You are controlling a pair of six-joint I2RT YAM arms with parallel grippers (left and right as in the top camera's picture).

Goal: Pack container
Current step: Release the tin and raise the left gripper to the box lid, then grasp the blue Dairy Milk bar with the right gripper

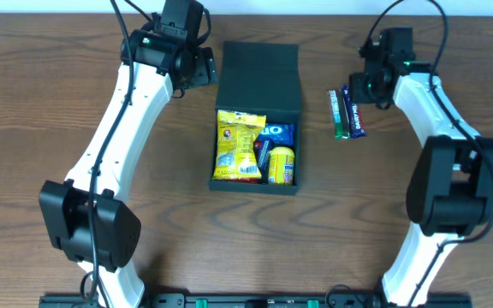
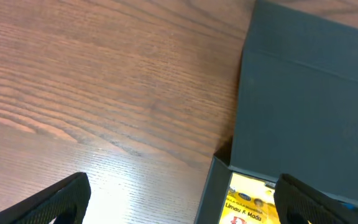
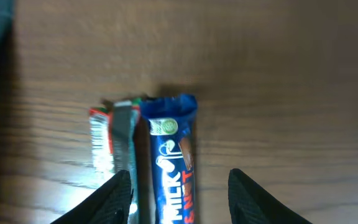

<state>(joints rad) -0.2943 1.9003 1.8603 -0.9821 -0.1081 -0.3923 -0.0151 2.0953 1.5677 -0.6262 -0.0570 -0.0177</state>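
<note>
The container (image 1: 255, 188) sits in the middle of the bench (image 1: 41, 111), between the two arms, with its hinged lid (image 1: 259, 73) folded back flat toward the far edge. Inside it, a yellow snack bag (image 1: 238, 145) fills the left side; a blue packet (image 1: 277, 133) lies at the upper right, and a small yellow tub (image 1: 282, 164) sits below that against the near wall. The left end effector (image 2: 182, 179) hangs just beside the left edge of the lid, and its wrist view shows both dark fingers (image 2: 55, 199) spread wide at the bottom corners of the frame, open and holding nothing. The corner where the lid meets the container's body lies between them, with a strip of the yellow snack bag showing. To the right of the container, well clear of it, two bars lie side by side on the wood, with a narrow gap between them along most of their length: a green bar (image 1: 338, 114) nearer the container and a blue bar (image 1: 355, 112) on its outer side. The right end effector (image 3: 179, 174) hovers at their far ends. In its wrist view the jaws stand apart, open, with the blue bar between them and a clear gap of bench showing on the bar's right side; the left finger overlaps the green bar's edge in the view, and I cannot tell whether it touches it.
</note>
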